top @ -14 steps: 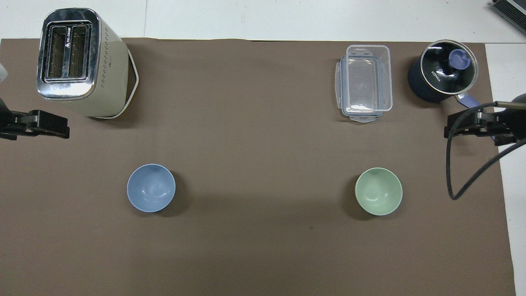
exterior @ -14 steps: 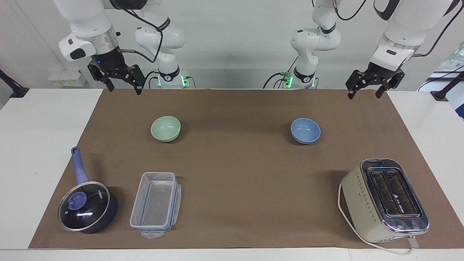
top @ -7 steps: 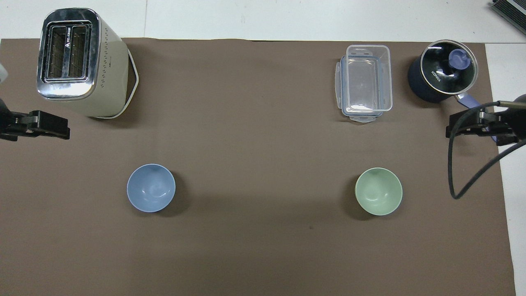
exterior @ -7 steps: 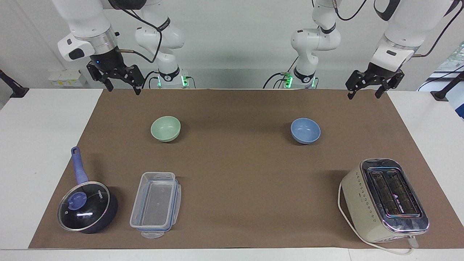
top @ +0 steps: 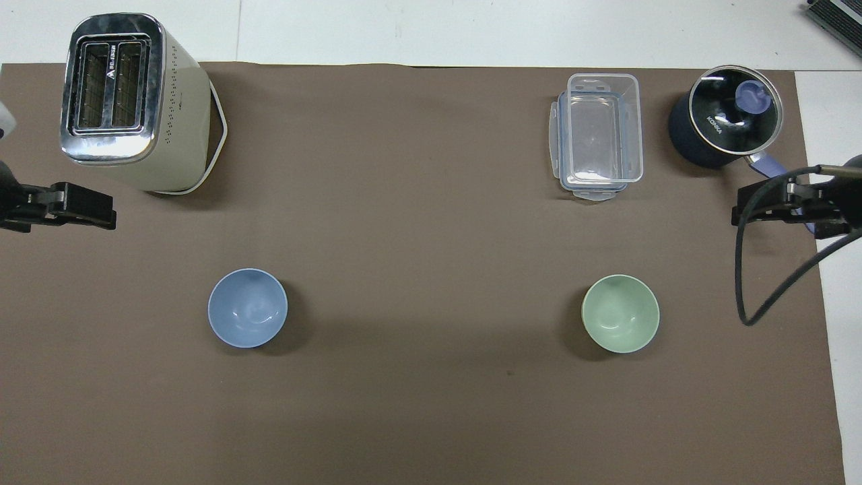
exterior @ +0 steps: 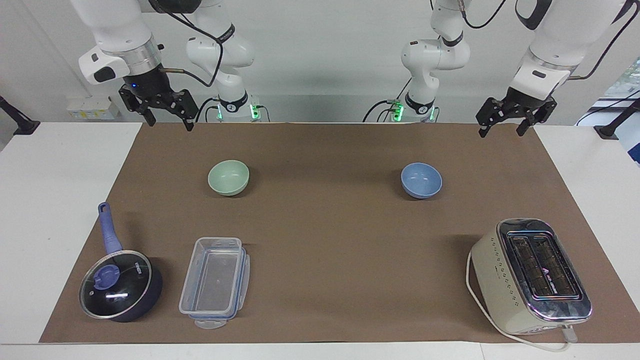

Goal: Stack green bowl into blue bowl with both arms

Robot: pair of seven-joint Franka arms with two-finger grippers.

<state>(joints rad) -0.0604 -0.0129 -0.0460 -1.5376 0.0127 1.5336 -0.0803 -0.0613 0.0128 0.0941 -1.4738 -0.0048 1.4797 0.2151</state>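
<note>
Both my grippers, right and left, hang with jaws apart over the mat's right and left sides, green bowl and blue bowl well apart nearer to me; I'd pinch the green rim squarely before lifting.

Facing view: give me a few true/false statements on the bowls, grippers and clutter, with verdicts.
1. The green bowl sits inside the blue bowl. False: they stand apart on the brown mat, green toward the right arm's end, blue toward the left arm's.
2. Both grippers are open and hold nothing. True: the right gripper and the left gripper hang over the mat's right and left sides.
3. The toaster is nearer to the robots than the blue bowl. False: it is farther.
4. The saucepan has its glass lid on. True.
5. The clear container stands beside the saucepan. True.
</note>
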